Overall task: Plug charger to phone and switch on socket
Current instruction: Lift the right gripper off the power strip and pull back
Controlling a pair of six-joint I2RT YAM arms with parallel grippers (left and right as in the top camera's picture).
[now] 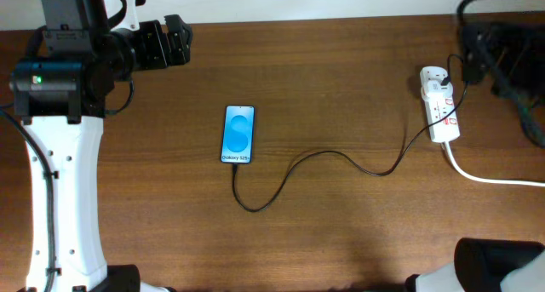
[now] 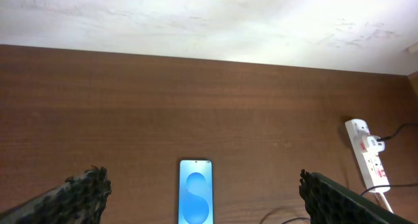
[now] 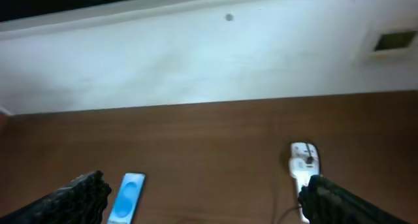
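both left gripper [image 2: 201, 177] and right gripper [image 3: 204, 179] are held spread, nothing pinched. the phone [image 1: 238, 134] is laid mid-table, the charger [image 1: 332, 152] run to its 6 o'clock end, the socket [image 1: 440, 105] at 3 o'clock.

Overhead top-down; wrists forward, sharing phone [image 2: 196, 199]

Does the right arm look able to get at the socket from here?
Probably yes: the socket lies ahead of the open right gripper, with only bare table between.
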